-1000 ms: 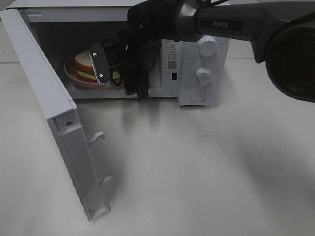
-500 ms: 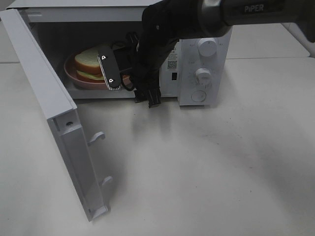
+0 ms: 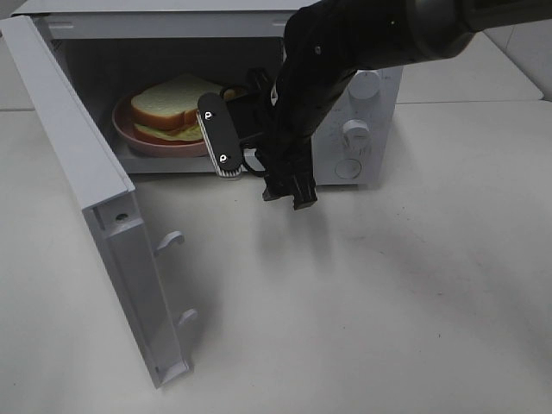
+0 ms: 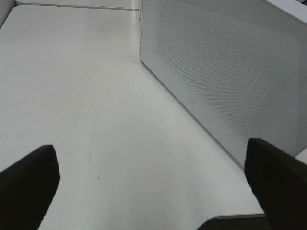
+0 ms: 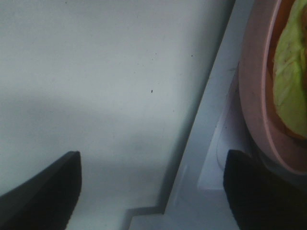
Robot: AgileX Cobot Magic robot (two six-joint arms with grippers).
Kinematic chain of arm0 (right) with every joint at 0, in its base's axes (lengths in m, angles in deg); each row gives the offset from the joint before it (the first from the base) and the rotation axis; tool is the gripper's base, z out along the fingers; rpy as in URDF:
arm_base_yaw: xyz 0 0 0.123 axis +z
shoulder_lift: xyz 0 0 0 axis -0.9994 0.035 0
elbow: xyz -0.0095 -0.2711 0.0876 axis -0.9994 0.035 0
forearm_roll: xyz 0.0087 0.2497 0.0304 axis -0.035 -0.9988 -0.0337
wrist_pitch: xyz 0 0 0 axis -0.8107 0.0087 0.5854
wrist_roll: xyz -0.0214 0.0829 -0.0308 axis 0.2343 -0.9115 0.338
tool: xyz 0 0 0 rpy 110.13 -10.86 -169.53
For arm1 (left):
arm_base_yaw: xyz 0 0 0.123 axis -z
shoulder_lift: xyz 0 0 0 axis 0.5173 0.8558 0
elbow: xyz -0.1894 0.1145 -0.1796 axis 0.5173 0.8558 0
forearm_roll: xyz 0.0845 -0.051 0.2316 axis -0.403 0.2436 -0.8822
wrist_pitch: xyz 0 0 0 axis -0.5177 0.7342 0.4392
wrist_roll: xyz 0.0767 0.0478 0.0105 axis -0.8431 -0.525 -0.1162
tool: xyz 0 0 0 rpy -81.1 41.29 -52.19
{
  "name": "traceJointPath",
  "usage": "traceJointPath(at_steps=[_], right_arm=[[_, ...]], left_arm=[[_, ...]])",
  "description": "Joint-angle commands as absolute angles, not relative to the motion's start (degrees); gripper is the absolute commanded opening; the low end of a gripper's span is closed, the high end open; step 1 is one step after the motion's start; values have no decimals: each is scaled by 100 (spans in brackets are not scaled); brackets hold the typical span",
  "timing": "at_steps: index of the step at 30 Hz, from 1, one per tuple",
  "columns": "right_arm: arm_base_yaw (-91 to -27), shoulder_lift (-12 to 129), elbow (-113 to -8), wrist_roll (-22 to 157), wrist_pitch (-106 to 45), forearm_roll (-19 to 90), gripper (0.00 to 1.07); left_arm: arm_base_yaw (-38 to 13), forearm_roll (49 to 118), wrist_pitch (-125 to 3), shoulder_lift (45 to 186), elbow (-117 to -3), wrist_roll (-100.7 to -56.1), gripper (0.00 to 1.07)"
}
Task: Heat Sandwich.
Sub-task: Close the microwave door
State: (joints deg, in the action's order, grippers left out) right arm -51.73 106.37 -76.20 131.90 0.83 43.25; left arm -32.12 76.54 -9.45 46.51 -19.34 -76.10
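Observation:
The sandwich (image 3: 169, 105), white bread with green and red filling, lies on a round pink plate (image 3: 129, 136) inside the open microwave (image 3: 172, 26). My right gripper (image 3: 226, 129) hovers at the oven's front opening, just right of the plate, open and empty. In the right wrist view its fingers (image 5: 45, 191) frame the table and the oven sill, with the plate's rim (image 5: 254, 96) and green filling (image 5: 290, 81) off to one side. My left gripper (image 4: 153, 191) is open over bare table, apart from everything, and does not show in the exterior view.
The microwave door (image 3: 95, 190) swings out toward the front left, its latch hooks (image 3: 171, 240) sticking out. The control panel with knobs (image 3: 355, 131) is behind my right arm. A white perforated microwave panel (image 4: 225, 72) faces the left wrist camera.
My right gripper has drawn back from the plate's edge, out of the oven toward the front right. Plate and sandwich stay in place and show more fully.

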Motion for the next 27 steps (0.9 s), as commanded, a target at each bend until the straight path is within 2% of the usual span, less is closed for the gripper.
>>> traceJointPath(at_steps=[1, 20, 27], right_arm=[[-5167, 10304, -7340, 12869, 77, 4319, 76], [-5167, 8603, -5478, 11408, -78, 4319, 76], [-5167, 7669, -4521, 10325, -106, 4296, 76]], left_arm=[[-3224, 7683, -1025, 4565, -1940, -7615, 98], [-3224, 7683, -1025, 4565, -1940, -7615, 98], [-3224, 7683, -1025, 4565, -1940, -7615, 98]])
